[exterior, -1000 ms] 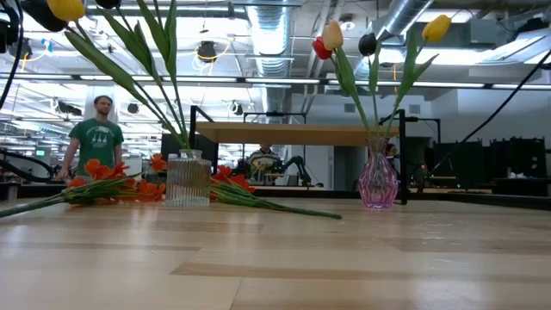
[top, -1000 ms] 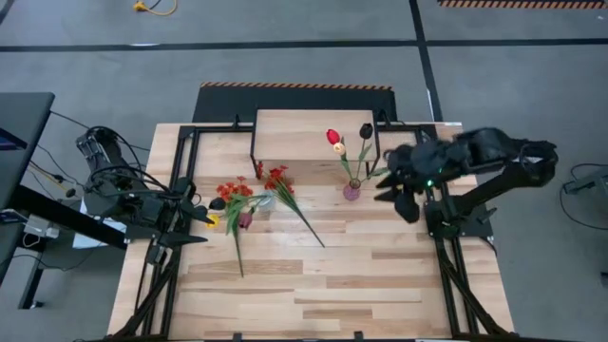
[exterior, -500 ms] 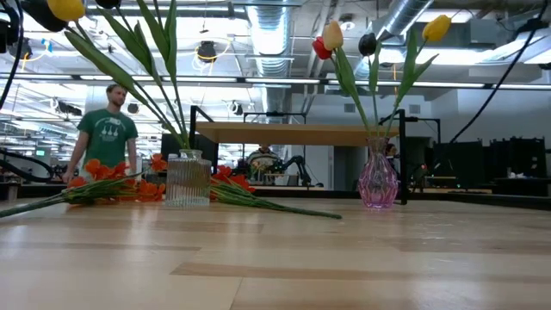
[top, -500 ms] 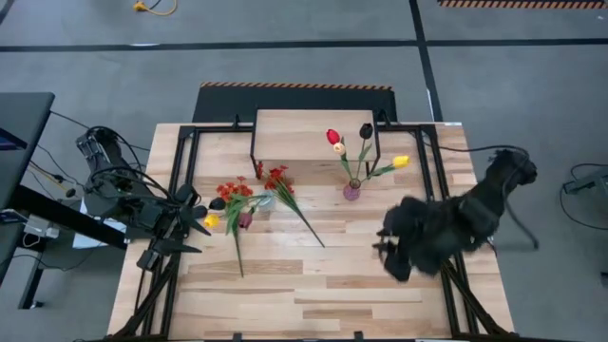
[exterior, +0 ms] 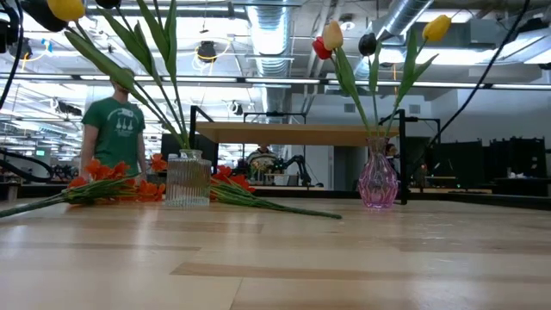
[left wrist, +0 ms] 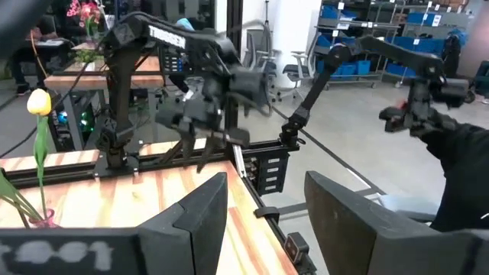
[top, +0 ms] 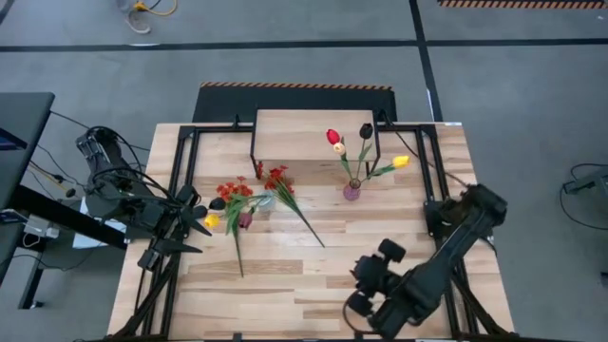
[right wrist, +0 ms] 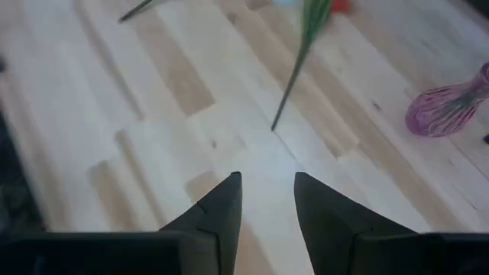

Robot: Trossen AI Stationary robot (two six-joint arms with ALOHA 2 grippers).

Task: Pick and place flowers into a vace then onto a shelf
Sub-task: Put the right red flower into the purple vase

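A pink glass vase (top: 351, 192) (exterior: 377, 182) stands in front of the shelf (top: 313, 131) (exterior: 293, 133) and holds red, cream, dark and yellow tulips (top: 365, 142). To its left, a clear ribbed vase (exterior: 188, 179) holds leaning tulips (top: 213, 217). Red-orange sprays (top: 255, 185) (exterior: 112, 185) lie flat on the table around it. My left gripper (top: 195, 214) (left wrist: 265, 183) hovers open at the table's left, beside the leaning tulips, pointing level. My right gripper (top: 369, 275) (right wrist: 267, 179) is open above bare wood near the front edge, tilted down toward a loose stem end (right wrist: 275, 122).
Black metal frames (top: 180, 180) run along both sides of the table. A person in a green shirt (exterior: 116, 129) walks in the room behind. Bare tabletop (top: 285, 285) lies between the flowers and the near edge.
My right arm has swung from beside the pink vase toward the table's near edge, sinking and turning its wrist as it went. The vases and flowers have not moved. The person in the background has walked to the right.
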